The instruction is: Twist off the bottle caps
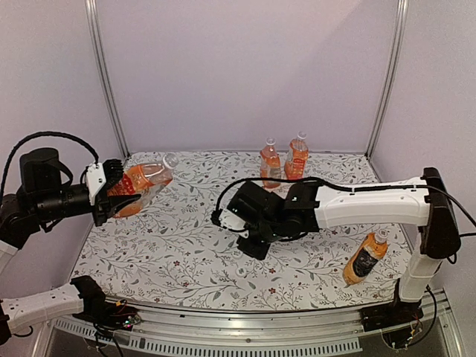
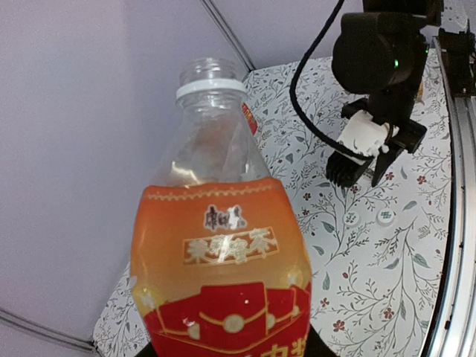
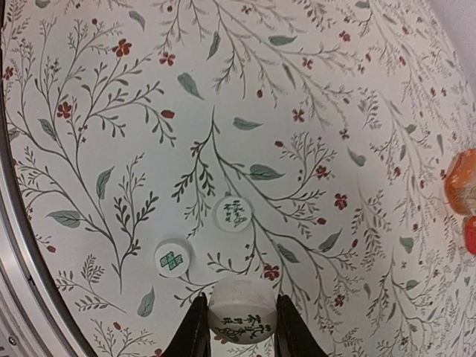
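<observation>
Nearest the front rail, on the right, a dark-labelled bottle of orange drink lies on the floral cloth, its bottle cap screwed on. Mid-table the right gripper is clenched on a white screw cap, whose green print is too blurred to read. Just in front, one loose cap and a second loose cap lie apart, both green-marked. To the left, the left gripper clasps a tilted bottle in the air, its neck bare; the orange label shows white Chinese characters above a gold band of more. At the back an upright orange bottle stands beside its neighbour.
</observation>
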Controlling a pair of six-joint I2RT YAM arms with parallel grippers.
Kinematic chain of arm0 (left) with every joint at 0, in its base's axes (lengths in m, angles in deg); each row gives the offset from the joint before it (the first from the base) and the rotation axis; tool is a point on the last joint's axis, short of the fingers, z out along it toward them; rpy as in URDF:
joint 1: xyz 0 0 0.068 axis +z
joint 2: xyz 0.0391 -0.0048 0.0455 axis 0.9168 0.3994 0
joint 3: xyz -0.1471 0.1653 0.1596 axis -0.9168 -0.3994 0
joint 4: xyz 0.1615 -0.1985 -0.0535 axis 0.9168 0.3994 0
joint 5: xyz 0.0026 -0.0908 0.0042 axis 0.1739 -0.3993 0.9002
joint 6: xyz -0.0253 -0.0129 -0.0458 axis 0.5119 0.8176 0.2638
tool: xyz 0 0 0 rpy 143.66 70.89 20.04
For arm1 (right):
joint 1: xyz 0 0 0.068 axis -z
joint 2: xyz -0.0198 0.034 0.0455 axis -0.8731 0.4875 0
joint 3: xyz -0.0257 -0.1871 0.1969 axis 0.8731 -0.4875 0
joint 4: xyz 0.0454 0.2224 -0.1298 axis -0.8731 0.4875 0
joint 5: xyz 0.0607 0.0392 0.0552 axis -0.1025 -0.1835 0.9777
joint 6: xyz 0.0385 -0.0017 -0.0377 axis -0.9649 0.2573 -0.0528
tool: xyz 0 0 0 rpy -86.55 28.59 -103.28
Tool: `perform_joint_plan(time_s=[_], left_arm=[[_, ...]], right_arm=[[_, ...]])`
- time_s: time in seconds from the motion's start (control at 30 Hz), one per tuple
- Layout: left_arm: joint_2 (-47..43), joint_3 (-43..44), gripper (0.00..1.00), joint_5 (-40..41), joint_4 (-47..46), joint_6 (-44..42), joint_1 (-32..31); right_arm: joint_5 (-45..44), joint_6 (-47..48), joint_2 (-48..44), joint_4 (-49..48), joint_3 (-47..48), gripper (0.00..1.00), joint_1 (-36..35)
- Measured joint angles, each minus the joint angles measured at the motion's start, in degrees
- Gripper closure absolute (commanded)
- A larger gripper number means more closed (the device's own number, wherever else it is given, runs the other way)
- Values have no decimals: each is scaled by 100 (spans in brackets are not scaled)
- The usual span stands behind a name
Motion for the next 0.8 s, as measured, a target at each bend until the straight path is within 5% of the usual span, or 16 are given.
perform_joint_plan(time_s=[0.2,0.5,0.57,0.67,0.8], left_arm=[[0,-17,77,39,-127,111,9],[74,13,76,2,-129,125,83],[175,90,76,-24,-129,155,92],[247,186,76,-79,-138,208,127],[208,201,76,-175,-140,254,138]], right_arm=[[275,-1093,1134,706,-11,100,118],[492,-1427,1473,911,-13,96,422],[544,-1471,1539,918,4,86,428],[546,-1521,1545,927,11,58,428],[546,-1613,1554,986,33,41,428]])
